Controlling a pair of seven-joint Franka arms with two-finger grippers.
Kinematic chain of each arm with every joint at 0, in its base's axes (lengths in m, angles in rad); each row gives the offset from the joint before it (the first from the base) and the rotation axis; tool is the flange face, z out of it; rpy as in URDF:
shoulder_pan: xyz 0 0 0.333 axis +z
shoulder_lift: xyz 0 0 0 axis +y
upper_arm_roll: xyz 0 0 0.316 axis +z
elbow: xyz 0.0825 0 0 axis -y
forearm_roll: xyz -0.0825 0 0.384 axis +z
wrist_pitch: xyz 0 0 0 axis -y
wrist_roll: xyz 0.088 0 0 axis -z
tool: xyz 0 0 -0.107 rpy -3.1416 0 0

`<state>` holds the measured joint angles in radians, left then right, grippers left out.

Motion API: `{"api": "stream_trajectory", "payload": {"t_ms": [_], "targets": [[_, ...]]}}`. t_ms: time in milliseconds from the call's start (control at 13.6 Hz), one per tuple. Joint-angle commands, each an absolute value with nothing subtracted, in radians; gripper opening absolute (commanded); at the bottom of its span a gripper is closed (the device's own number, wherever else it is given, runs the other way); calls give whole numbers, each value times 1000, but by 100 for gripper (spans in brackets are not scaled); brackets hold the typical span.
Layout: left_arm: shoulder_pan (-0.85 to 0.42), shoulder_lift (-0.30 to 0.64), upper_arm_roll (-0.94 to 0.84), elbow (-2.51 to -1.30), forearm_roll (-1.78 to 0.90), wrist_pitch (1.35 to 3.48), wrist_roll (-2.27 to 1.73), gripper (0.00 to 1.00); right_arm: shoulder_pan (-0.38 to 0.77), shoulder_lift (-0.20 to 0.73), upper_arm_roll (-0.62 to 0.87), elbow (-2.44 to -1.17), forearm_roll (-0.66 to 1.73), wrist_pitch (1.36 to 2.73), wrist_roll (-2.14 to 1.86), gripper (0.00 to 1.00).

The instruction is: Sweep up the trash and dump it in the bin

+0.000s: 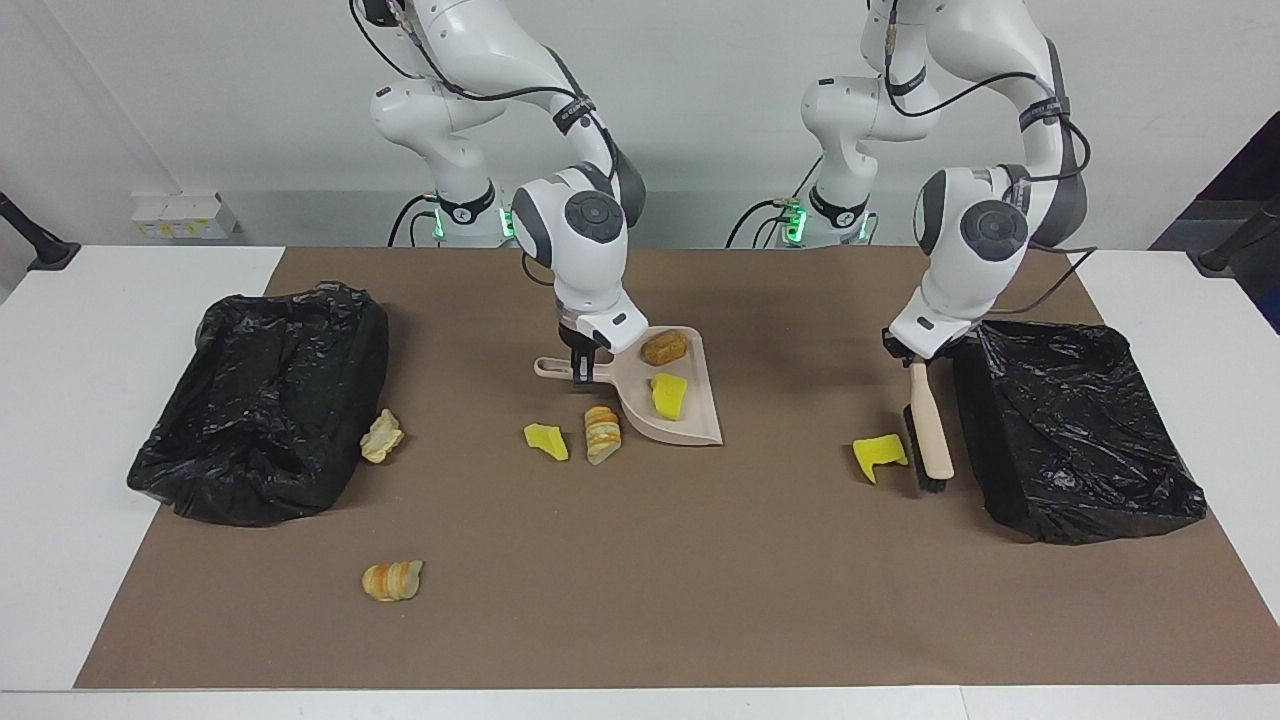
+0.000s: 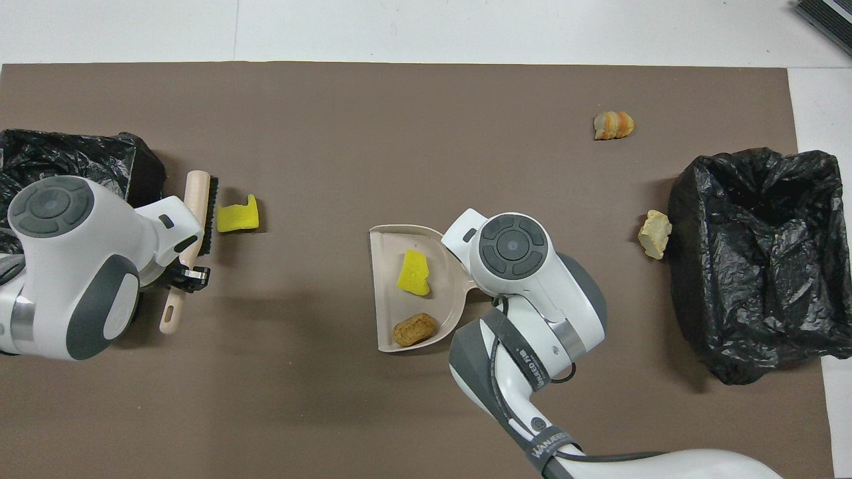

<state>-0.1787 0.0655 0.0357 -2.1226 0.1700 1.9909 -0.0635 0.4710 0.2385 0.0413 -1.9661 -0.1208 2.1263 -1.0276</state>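
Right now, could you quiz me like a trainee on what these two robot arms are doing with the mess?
1. True or false: the dustpan already holds two bits of trash.
2. Which gripper holds the brush: A) left gripper, B) right gripper, C) neither?
3. Fill in: the brush stands between the yellow sponge chunk and the ______.

Key
1. True: a yellow sponge piece and a brown lump lie in it.
2. A; the right gripper holds the dustpan's handle.
3. Black-lined bin at the left arm's end.
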Motion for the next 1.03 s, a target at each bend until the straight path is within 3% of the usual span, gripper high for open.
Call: {"api": "stream_trajectory", "payload": {"t_ms": [0, 440, 953], "targets": [[-190, 65, 14, -2138, 192, 2002, -66, 0, 469, 235, 44, -1977, -140, 2143, -1049, 0], [-421, 6, 14, -2235, 58, 2107, -92, 0, 474, 235, 46, -1977, -140, 2143, -1005, 0], [-698, -31, 11, -2240, -27, 2117, -351, 0, 472, 233, 45, -1977, -140, 2143, -1005, 0]]}}
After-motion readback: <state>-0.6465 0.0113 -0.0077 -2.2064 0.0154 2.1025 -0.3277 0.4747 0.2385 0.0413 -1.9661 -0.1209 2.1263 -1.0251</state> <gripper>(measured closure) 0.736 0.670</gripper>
